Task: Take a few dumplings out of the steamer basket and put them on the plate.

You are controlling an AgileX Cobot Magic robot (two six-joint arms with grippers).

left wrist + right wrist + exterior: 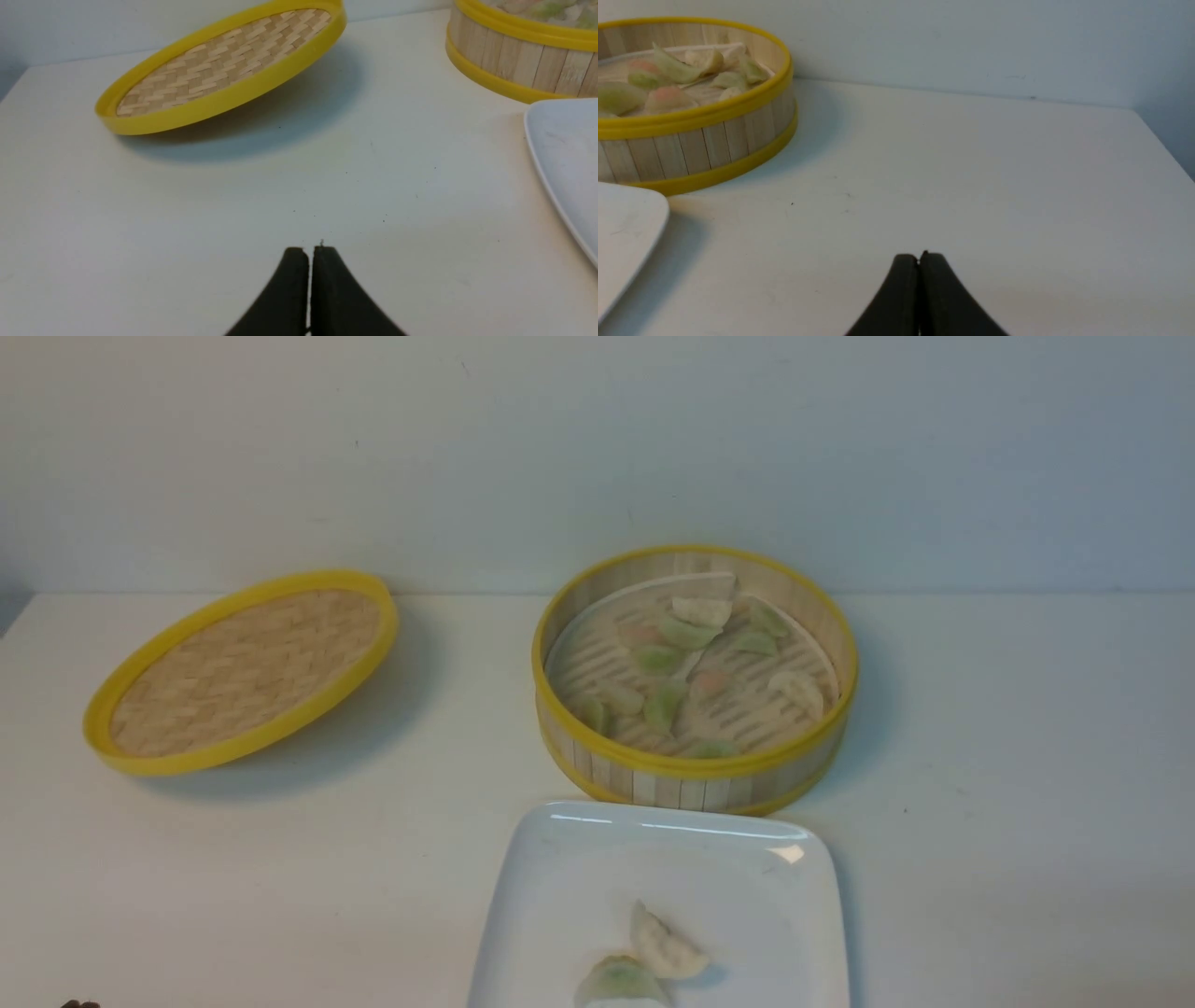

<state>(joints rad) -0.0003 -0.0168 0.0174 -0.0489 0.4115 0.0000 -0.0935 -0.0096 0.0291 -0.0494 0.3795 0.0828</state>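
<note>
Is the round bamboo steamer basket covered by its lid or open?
Open. The round bamboo steamer basket shows its dumplings from above; the flat woven yellow-rimmed lid lies apart on the table.

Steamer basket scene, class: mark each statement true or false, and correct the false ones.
1. Two dumplings lie on the plate. True.
2. The steamer basket is empty. False: several dumplings remain inside.
3. The lid covers the basket. False: it sits tilted on the table, to the basket's left.
4. The left claw is shut, holding nothing. True.
5. The right claw grips a dumpling. False: it is shut and empty.
</note>
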